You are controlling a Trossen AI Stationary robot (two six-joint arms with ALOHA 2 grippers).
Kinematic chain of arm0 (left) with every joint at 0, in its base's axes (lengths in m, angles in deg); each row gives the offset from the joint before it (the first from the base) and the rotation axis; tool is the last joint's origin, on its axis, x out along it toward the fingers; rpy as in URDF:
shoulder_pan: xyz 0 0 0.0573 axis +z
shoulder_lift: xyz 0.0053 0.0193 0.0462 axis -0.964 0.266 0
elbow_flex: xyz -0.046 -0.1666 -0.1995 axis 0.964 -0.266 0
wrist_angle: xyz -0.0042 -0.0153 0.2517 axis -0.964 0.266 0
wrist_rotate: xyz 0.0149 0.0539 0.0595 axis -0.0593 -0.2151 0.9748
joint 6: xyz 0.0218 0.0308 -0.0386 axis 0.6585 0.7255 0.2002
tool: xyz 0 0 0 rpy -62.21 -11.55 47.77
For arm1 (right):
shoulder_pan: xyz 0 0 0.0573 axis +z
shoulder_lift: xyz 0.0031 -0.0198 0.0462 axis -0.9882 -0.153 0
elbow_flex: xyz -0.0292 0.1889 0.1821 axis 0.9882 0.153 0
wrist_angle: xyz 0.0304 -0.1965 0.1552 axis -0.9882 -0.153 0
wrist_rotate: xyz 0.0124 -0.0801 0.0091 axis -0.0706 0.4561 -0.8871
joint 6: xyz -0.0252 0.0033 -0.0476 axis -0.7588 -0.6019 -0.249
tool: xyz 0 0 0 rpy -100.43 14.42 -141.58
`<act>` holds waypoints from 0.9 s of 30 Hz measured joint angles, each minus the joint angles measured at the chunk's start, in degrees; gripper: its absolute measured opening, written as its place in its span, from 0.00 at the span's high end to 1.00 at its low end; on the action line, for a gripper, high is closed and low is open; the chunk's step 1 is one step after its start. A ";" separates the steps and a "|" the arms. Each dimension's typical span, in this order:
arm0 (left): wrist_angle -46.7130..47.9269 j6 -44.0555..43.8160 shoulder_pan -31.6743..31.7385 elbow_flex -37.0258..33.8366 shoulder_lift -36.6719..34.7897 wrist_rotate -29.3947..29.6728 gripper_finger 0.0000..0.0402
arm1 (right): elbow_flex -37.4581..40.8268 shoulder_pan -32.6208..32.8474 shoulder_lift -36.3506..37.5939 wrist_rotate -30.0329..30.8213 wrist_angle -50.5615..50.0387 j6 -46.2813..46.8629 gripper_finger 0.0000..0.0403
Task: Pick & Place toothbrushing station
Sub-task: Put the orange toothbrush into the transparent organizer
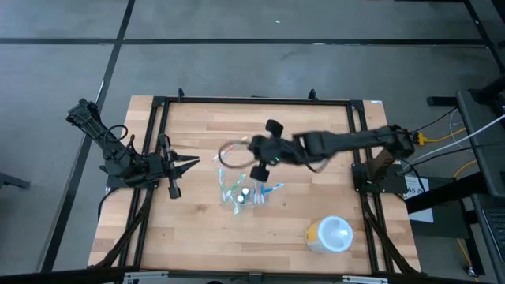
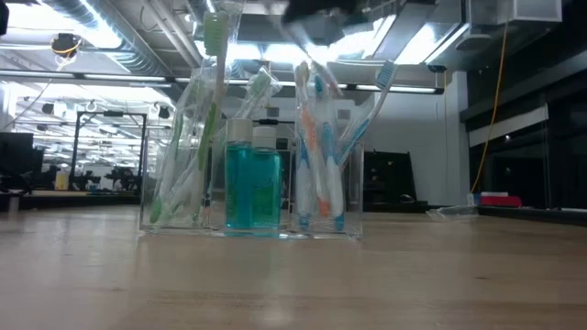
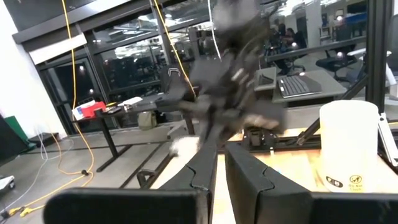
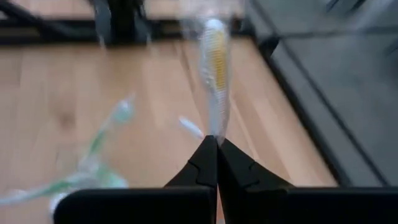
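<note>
The toothbrushing station (image 1: pixel 241 196) is a clear rectangular holder standing on its base at the table's middle. In the low view (image 2: pixel 353 183) it holds several toothbrushes and two blue-green bottles. My right gripper (image 1: pixel 259 173) hangs just above its far right side and is shut on a white and orange toothbrush (image 4: pixel 214 68). The station shows blurred beside it in the right wrist view (image 4: pixel 81 180). My left gripper (image 1: pixel 193 162) waits narrowly open at the table's left, touching nothing. My right gripper pinches the toothbrush by one end (image 4: pixel 216 127) between its two fingertips. The rest of the brush runs on beyond the fingers, blurred. The fingers come from above, slanting toward the table's left. Whether the brush's other end stands in the station, I cannot tell.
A round white and yellow container (image 1: pixel 330 234) stands near the table's front right corner and also shows in the left wrist view (image 3: pixel 348 155). Black frame rails run along the table's left, right and far edges.
</note>
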 joint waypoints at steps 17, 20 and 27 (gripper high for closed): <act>-0.02 -0.10 -2.69 0.00 0.00 0.96 0.93 | 25.40 18.94 13.72 21.70 38.73 2.43 1.00; 0.00 -0.10 -2.69 0.00 0.02 1.56 0.93 | 35.18 19.77 18.70 20.33 51.14 5.56 1.00; -0.47 0.56 -2.67 0.00 0.01 3.35 0.93 | 47.46 20.86 19.22 18.49 63.16 16.40 1.00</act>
